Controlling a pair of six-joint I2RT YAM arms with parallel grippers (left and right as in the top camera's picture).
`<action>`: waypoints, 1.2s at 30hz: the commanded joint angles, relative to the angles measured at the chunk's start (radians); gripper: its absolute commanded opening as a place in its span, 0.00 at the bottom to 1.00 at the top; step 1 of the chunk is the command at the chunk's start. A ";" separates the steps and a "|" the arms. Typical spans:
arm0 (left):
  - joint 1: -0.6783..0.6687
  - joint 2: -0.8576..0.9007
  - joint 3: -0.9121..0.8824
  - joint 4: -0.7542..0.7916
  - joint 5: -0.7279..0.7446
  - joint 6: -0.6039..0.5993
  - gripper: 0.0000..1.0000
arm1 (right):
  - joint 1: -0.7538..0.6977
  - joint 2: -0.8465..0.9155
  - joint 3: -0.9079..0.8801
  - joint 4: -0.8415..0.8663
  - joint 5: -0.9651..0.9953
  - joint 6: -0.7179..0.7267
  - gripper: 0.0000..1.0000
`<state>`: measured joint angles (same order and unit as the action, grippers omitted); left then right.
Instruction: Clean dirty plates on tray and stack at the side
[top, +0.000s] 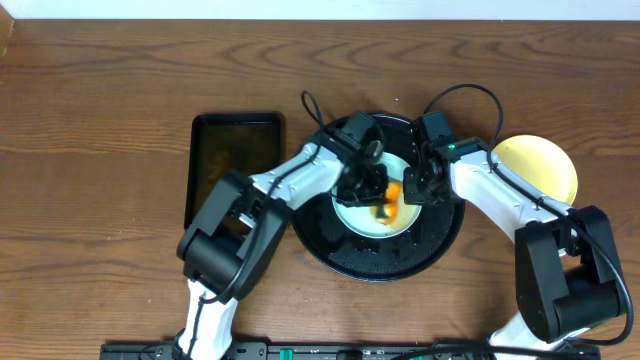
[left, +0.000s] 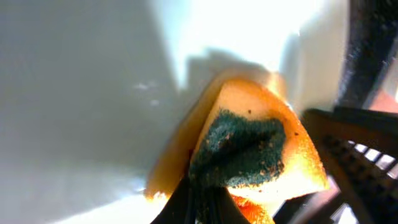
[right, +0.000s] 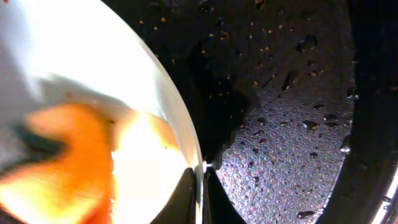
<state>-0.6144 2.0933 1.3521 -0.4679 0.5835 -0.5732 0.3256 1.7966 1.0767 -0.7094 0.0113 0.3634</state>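
Note:
A pale plate (top: 358, 216) lies on the round black tray (top: 380, 258). My left gripper (top: 374, 188) is shut on an orange sponge (top: 391, 203) with a green scouring side and presses it on the plate. In the left wrist view the sponge (left: 249, 149) folds against the pale plate (left: 81, 93) above the gripper (left: 200, 190). My right gripper (top: 413, 190) is shut on the plate's right rim. In the right wrist view its fingers (right: 185, 193) pinch the thin rim of the plate (right: 74, 56). Beside the rim lies the tray's wet floor (right: 280, 130). A pale yellow plate (top: 541, 168) sits on the table to the right.
A rectangular black tray (top: 236, 165) lies on the wooden table left of the round tray. Water drops and small crumbs cover the round tray's floor. Both arms reach in from the near edge, and their cables arch over the tray's far side.

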 joint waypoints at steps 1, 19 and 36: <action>0.096 0.010 -0.022 -0.062 -0.233 0.117 0.07 | -0.002 -0.003 -0.007 -0.005 0.045 -0.021 0.01; 0.122 -0.375 -0.021 -0.212 -0.392 0.258 0.07 | 0.002 -0.003 -0.012 0.022 -0.076 -0.019 0.14; 0.228 -0.375 -0.021 -0.298 -0.476 0.258 0.08 | -0.008 -0.032 -0.122 0.172 -0.071 0.076 0.01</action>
<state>-0.3885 1.7168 1.3312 -0.7578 0.1234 -0.3317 0.3244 1.7424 0.9493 -0.5297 -0.0612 0.4316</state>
